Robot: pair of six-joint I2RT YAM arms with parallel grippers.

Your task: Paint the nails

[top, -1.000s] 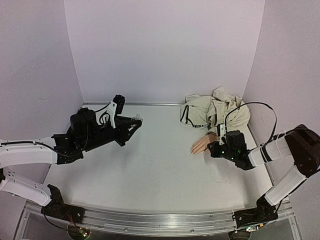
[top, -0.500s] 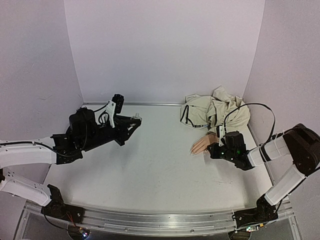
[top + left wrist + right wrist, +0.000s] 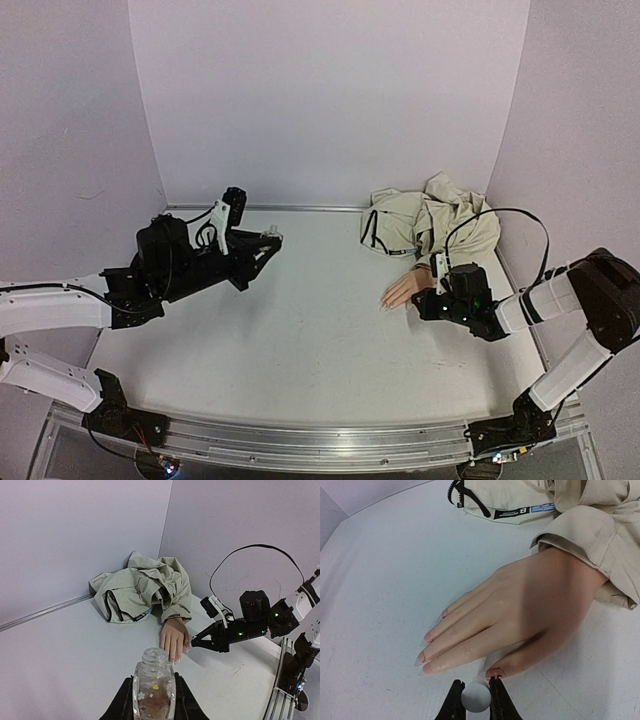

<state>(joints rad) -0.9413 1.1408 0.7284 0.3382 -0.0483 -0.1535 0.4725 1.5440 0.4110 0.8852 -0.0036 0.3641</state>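
Observation:
The mannequin hand [image 3: 403, 289] lies palm down on the table, its wrist in a beige jacket sleeve [image 3: 590, 535]. Its nails are long and pale: the fingertip nails [image 3: 419, 660] point left, and the thumb nail [image 3: 496, 672] shows reddish marks. My right gripper [image 3: 476, 694] is shut on a small white round cap [image 3: 476, 699], right at the thumb tip. A pale streak runs from the cap up along the thumb. My left gripper [image 3: 154, 700] is held above the table's left side, shut on a clear uncapped bottle [image 3: 154, 680], well away from the hand [image 3: 174, 636].
The crumpled beige jacket [image 3: 430, 220] lies at the back right corner, against the walls. Lilac walls enclose the white table [image 3: 300, 340] on the left, back and right. The right arm's black cable [image 3: 260, 550] arches above it.
The right gripper has crept slightly left, closer to the thumb. The left arm and its bottle have barely moved.

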